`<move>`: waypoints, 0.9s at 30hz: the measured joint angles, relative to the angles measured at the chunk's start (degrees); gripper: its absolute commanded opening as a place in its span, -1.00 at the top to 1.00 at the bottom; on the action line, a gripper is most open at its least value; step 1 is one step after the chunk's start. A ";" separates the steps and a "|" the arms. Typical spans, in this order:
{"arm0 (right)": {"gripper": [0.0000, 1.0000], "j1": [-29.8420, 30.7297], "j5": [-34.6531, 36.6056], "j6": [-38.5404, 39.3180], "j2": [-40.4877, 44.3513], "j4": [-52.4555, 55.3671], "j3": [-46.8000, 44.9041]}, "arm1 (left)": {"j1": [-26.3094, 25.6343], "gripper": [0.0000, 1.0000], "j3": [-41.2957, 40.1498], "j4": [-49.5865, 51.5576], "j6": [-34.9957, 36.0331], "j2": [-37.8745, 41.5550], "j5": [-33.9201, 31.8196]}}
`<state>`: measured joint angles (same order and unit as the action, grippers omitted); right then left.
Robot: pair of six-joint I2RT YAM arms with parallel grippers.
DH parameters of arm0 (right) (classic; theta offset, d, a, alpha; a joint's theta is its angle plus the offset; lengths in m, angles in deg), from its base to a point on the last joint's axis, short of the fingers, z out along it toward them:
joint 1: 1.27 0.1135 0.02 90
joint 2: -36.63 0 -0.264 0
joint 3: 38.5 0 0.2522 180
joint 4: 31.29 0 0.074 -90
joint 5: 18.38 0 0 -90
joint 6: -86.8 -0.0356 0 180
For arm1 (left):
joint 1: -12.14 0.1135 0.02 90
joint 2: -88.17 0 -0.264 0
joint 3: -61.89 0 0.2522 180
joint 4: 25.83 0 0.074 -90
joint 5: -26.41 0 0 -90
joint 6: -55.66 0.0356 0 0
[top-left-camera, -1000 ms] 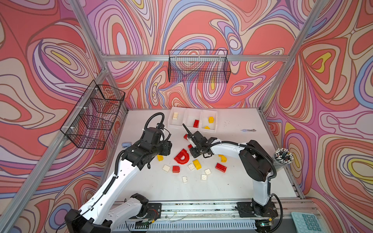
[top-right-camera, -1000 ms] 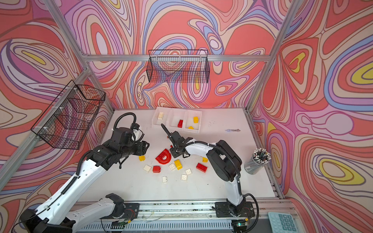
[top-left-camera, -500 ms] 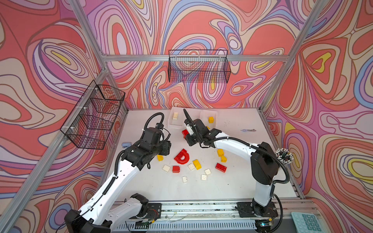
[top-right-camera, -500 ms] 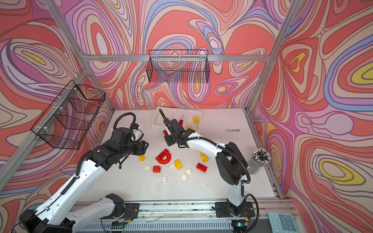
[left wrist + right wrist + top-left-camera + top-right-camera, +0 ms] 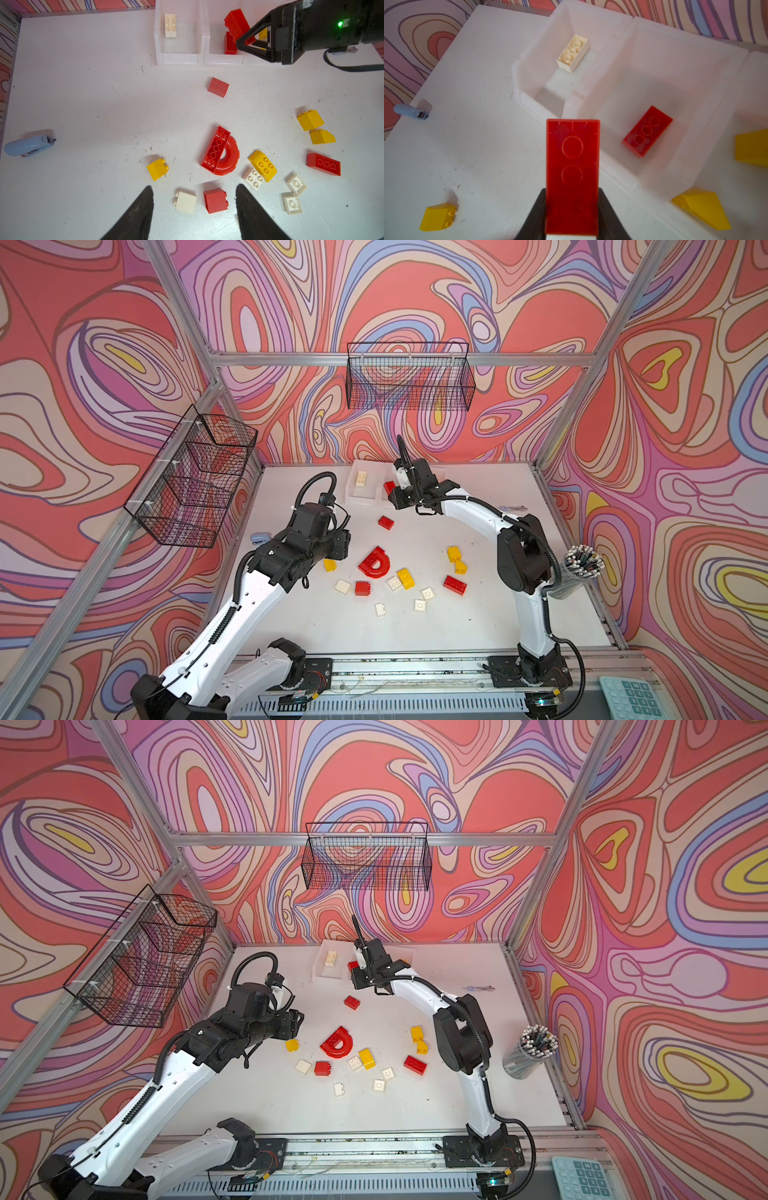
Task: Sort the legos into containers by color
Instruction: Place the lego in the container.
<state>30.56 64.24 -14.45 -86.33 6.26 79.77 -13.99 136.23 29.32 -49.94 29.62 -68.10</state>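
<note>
My right gripper (image 5: 572,193) is shut on a long red lego (image 5: 572,172) and holds it above the front edge of the middle container (image 5: 685,68). Another red lego (image 5: 646,131) lies in that container. The left container (image 5: 529,83) holds a white lego (image 5: 573,54). Both top views show that arm over the containers (image 5: 365,497), and the right one is mostly hidden. My left gripper (image 5: 193,187) is open and empty, above a white lego (image 5: 186,202) and a red one (image 5: 216,200). The red arch (image 5: 376,563) and several more legos lie mid-table.
A light-blue stapler (image 5: 260,538) lies at the table's left edge. Black wire baskets hang on the back wall (image 5: 409,381) and the left wall (image 5: 195,481). A cup of pens (image 5: 579,570) stands at the right edge. A calculator (image 5: 629,697) sits off the front right corner.
The right arm has risen from the middle of the table and carried the red lego back to the containers. The left arm has stayed still.
</note>
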 measured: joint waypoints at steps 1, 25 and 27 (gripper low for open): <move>0.50 -0.26 -0.02 0.02 -0.81 0.09 1.40 | 0.00 -0.27 0.00 0.00 0.00 -0.02 0.02; 0.28 -3.30 5.03 -0.09 -10.95 -1.44 11.91 | 0.00 -0.27 0.00 0.02 0.42 -0.63 0.20; 0.24 -3.32 5.20 -0.07 -10.95 -1.44 11.91 | 0.00 -0.27 0.00 0.02 0.42 -0.76 0.24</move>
<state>27.24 69.44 -14.51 -97.28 4.82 91.68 -13.99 136.23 29.34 -49.52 28.86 -67.86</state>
